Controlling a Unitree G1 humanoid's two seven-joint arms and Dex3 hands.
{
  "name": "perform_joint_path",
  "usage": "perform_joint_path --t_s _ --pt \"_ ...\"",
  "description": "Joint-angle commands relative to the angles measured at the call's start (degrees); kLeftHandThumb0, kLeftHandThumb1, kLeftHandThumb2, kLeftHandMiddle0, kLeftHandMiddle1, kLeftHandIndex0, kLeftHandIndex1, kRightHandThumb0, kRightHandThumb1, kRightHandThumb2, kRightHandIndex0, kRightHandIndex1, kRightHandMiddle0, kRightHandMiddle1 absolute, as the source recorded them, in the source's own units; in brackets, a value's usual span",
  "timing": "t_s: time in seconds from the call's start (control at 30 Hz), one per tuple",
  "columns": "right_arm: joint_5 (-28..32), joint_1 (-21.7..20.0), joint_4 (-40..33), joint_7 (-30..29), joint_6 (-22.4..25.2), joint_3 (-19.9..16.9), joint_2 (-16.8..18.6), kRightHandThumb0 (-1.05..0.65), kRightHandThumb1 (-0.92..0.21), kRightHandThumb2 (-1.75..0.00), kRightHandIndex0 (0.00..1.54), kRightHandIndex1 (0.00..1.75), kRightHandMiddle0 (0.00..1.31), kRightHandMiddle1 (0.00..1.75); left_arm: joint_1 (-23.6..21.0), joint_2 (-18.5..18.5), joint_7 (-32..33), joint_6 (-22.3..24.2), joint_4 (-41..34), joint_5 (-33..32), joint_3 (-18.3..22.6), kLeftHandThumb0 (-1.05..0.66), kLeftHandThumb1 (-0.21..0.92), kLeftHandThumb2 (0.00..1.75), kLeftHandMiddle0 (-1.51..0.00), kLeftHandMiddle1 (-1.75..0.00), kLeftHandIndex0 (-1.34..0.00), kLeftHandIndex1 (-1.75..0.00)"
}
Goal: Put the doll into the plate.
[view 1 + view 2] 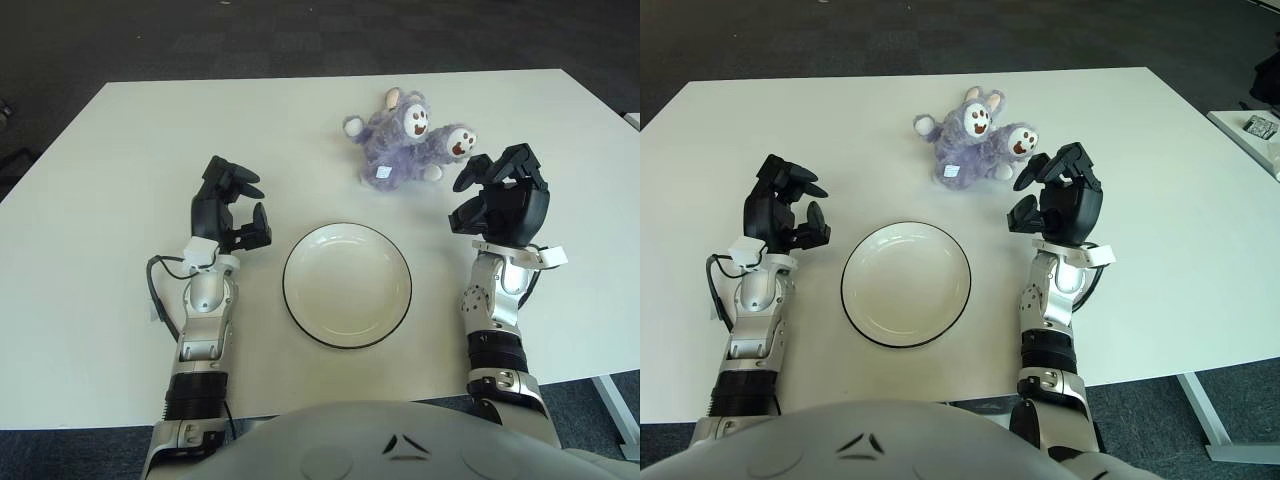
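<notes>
White tabletop [120, 330] fills most of the frame, dark carpet [200, 40] along the top edge; purple plush doll [405, 140] lies on the table in the upper right of centre, two white foot soles with brown paw prints, a small white tag on its lower body; doll is outside the plate, well above it and to the right. White round plate with a thin dark rim [347, 285] sits flat at centre frame, between my two forearms, nothing in it. My right hand [500, 195] is raised at right of frame, just below and to the right of the doll, black fingers [470, 175] spread and part-curled, pointing toward the doll, near it but not touching; it holds nothing. My left hand [230, 205] shows at left of the plate, upper left of its rim, fingers loosely bent with a gap between them, holding nothing; it does not touch the table. Both silver forearms run down to the bottom edge; a black cable [160, 290] loops beside my left wrist; my grey torso [400, 445] fills the bottom centre.
</notes>
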Motion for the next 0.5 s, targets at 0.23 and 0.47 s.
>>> perform_joint_path --t_s 0.23,0.47 --pt "1.3 6.4 5.4 0.6 0.7 -0.8 2.0 0.0 0.1 -1.71 0.94 1.54 0.76 1.75 4.7 -2.7 0.9 -0.3 6.2 -0.3 -0.6 -0.01 0.27 1.38 -0.54 -1.75 -0.52 -1.75" --pt "1.1 6.1 5.3 0.9 0.5 -0.9 1.7 0.0 0.1 -1.71 0.93 1.55 0.75 1.75 4.2 -2.9 0.7 -0.2 6.6 -0.8 -0.6 -0.01 0.25 1.4 -0.55 -1.75 -0.53 -1.75"
